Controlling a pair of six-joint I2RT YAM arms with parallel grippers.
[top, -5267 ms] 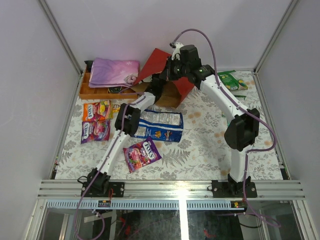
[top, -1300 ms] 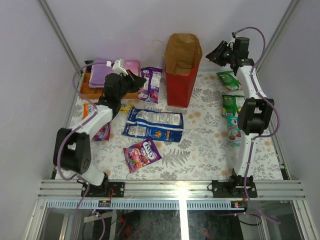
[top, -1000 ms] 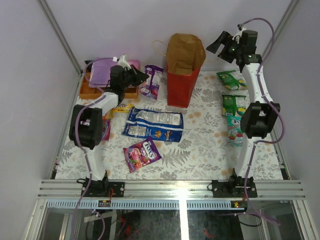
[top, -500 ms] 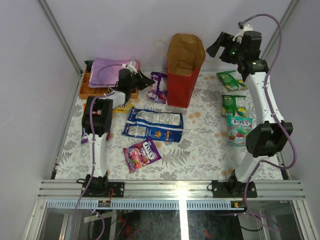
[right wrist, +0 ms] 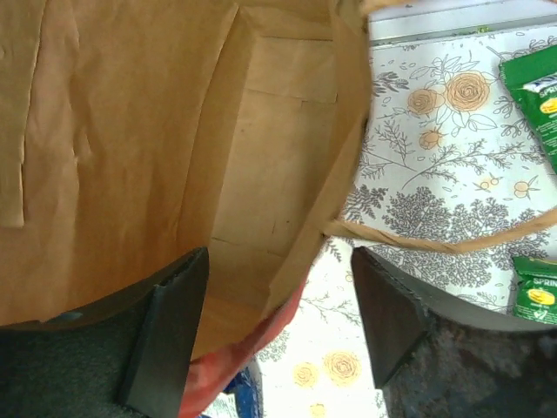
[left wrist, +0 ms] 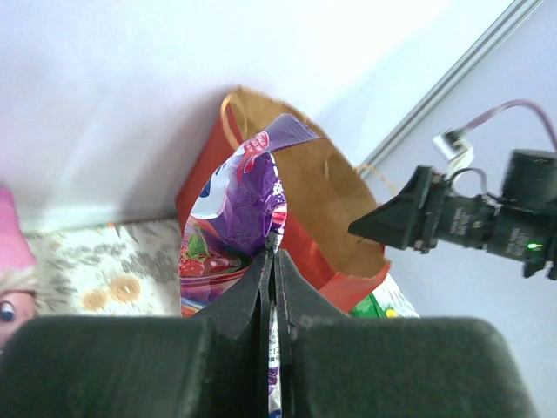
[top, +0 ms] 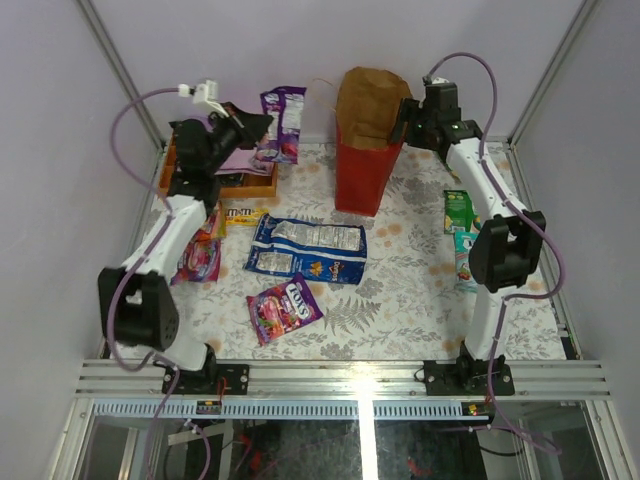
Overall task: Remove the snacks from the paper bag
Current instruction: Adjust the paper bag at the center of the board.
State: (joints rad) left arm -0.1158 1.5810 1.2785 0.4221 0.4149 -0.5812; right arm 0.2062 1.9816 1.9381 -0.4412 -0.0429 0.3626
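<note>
As left claw (left wrist: 272, 266) raised purple packet (left wrist: 239, 205), right claw (right wrist: 278, 261) straddled bag (right wrist: 130, 131).

The paper bag (top: 362, 170) was shown in all three views. It was seen from high above and well back by the fixed camera, sideways from its left by the left wrist camera, and at a slant down into its mouth, close up, by the right wrist camera.
</note>
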